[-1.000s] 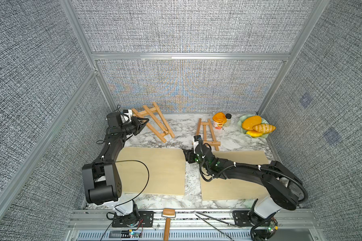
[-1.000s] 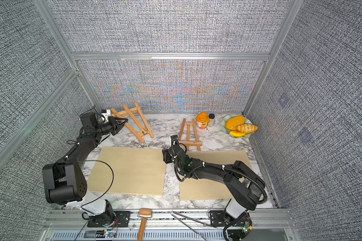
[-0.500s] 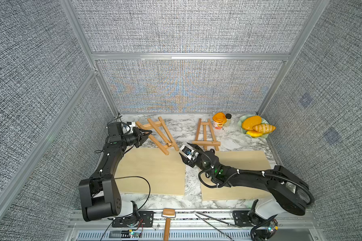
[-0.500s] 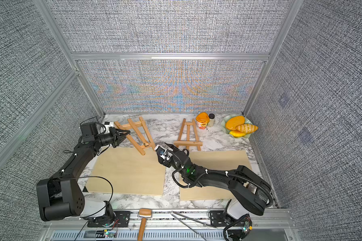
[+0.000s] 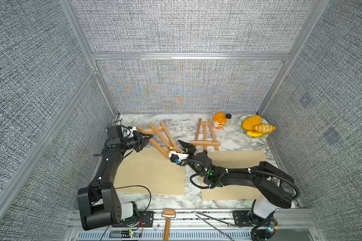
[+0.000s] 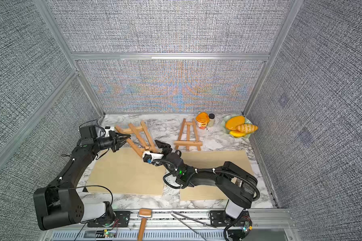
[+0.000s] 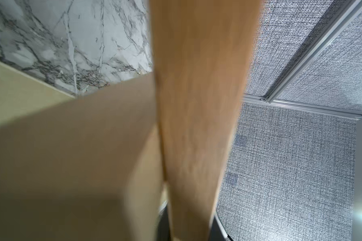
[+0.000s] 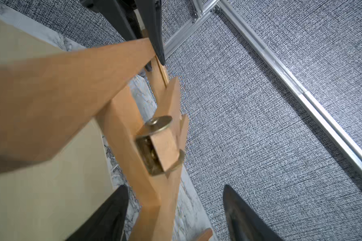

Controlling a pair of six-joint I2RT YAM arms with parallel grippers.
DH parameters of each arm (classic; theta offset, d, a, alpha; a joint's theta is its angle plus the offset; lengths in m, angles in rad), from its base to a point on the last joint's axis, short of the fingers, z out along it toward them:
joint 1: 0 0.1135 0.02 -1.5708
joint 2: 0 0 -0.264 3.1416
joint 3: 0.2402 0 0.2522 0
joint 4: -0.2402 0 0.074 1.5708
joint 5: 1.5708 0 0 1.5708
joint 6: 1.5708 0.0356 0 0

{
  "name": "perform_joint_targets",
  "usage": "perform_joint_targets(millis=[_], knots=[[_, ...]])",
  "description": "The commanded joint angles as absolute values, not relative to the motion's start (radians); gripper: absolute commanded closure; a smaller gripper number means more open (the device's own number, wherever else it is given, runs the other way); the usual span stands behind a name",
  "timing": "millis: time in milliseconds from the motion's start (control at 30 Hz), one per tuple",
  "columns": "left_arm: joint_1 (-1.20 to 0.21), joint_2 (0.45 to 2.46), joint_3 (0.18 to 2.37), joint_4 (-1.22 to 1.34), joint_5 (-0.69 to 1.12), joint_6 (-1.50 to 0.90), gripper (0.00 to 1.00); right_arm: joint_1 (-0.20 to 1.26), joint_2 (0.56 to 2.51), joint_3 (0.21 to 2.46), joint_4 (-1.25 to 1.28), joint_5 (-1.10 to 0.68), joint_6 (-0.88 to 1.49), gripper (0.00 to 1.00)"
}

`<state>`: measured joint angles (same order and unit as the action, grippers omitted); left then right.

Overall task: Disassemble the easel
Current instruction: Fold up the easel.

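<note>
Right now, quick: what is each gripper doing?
Left gripper: closed, holding the tilted easel by its wooden frame.
Right gripper: open, with the easel's hinged end between its jaws, not gripped.

- Setting: a robotics laboratory test cell.
- Enclosure: grey woven panels (image 5: 186, 27) in aluminium framing (image 5: 188, 56) stand behind and to both sides of the marble-pattern tabletop (image 5: 182, 125).
- Fixtures: two black robot arms, left (image 5: 107, 173) and right (image 5: 245, 183), are mounted on a metal rail (image 5: 182, 226) along the tabletop's front edge.
- A bare circuit board (image 5: 134, 234) and loose wiring sit at that rail.
</note>
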<state>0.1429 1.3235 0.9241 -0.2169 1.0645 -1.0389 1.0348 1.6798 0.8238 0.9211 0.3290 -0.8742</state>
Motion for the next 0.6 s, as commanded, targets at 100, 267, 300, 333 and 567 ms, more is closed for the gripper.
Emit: perform_joint_targets(millis=[100, 267, 300, 333, 567], knots=[[0.144, 1.295, 0.941, -0.283, 1.123, -0.986, 1.00, 1.040, 1.675, 0.847, 0.890, 0.319, -0.951, 0.67], [0.144, 1.299, 0.950, -0.297, 1.144, -0.980, 1.00, 1.048, 1.636, 0.832, 0.875, 0.283, -0.974, 0.82], [0.144, 1.301, 0.952, -0.299, 1.147, -0.978, 0.99, 1.050, 1.626, 0.829, 0.868, 0.275, -0.978, 0.86], [0.145, 1.302, 0.954, -0.302, 1.150, -0.976, 0.95, 1.052, 1.615, 0.825, 0.857, 0.267, -0.984, 0.89], [0.144, 1.311, 0.979, -0.325, 1.181, -0.932, 0.34, 1.053, 1.530, 0.861, 0.699, 0.244, -0.877, 1.00]])
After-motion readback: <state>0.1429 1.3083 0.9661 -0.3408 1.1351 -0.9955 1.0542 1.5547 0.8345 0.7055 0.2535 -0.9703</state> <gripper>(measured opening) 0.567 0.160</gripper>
